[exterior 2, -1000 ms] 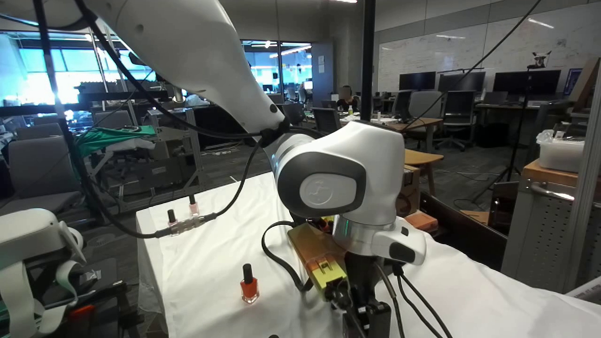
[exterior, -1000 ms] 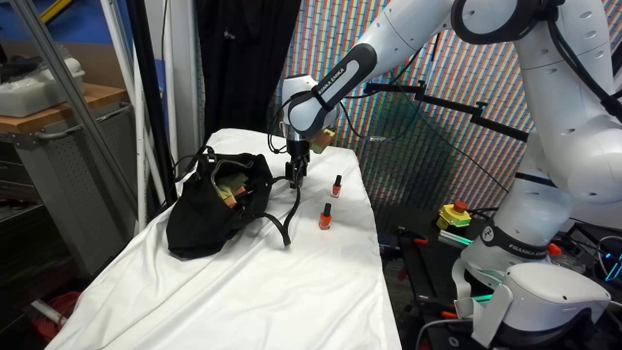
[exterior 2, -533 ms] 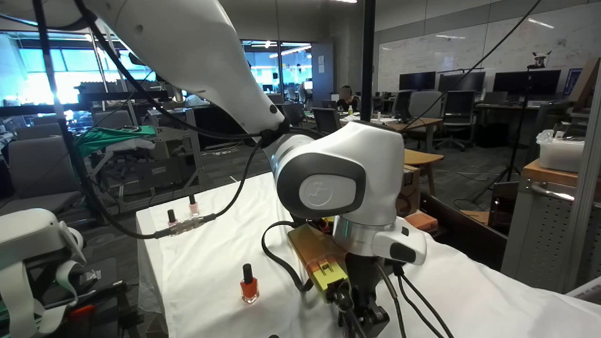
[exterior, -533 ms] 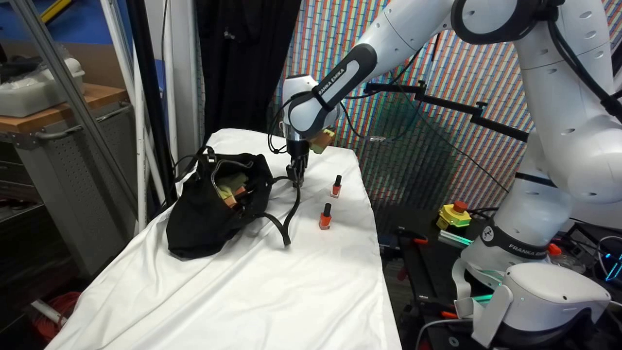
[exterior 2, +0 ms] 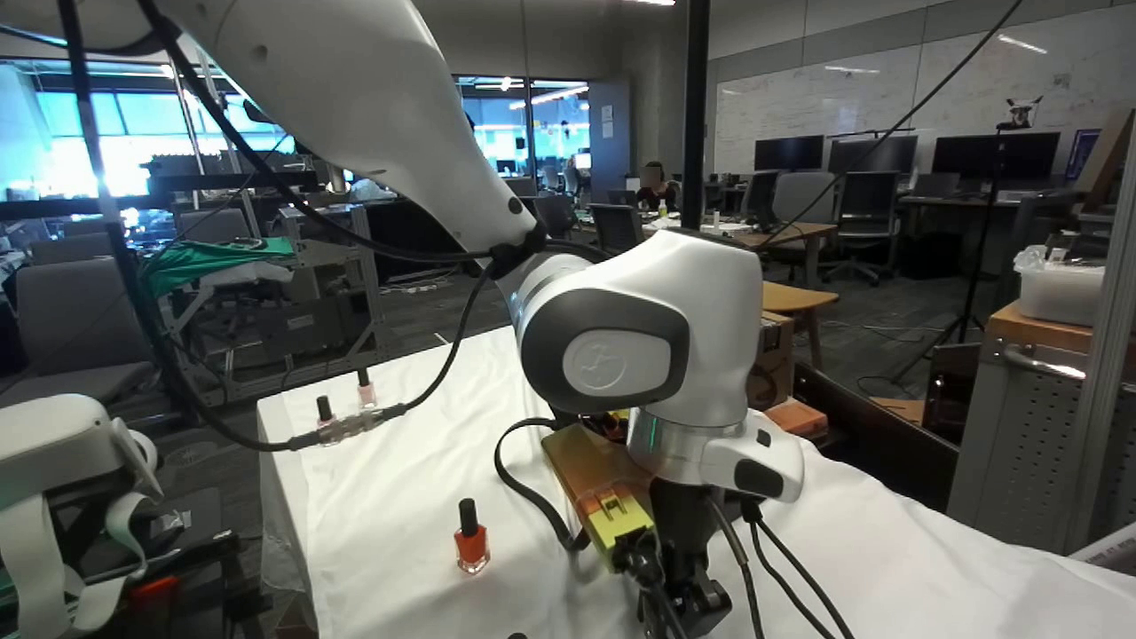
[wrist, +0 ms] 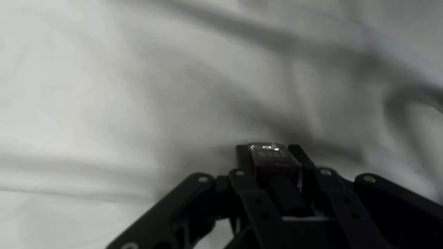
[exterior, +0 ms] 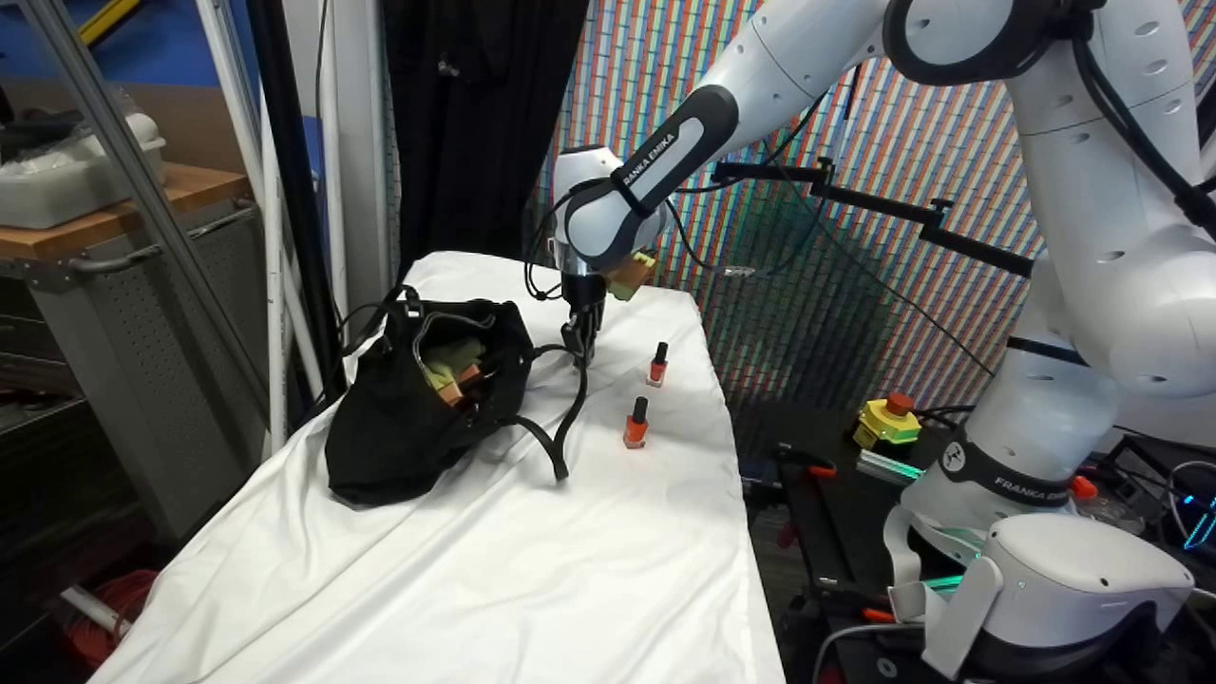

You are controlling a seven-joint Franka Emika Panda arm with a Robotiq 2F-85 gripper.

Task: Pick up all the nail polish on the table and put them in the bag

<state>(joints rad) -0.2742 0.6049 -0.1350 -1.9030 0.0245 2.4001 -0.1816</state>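
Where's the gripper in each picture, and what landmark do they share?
In an exterior view: gripper near the center.
In an exterior view: gripper at the bottom edge, right of center.
Wrist view: gripper at the bottom, right of center, holding a nail polish bottle.
Shared landmark: the white cloth, seen in all three.

The Panda arm (exterior: 793, 55) is white, its black base band (exterior: 1012, 481) lettered “FRANKA”, its pale, logo-marked joint cap (exterior 2: 617, 364) ringed dark grey. Its cables (exterior 2: 426, 257) are black; silvery screw heads (wrist: 202, 179) stud the black Robotiq gripper (wrist: 270, 152); the wrist housing (exterior 2: 593, 470) is orange-brown and yellow-green.
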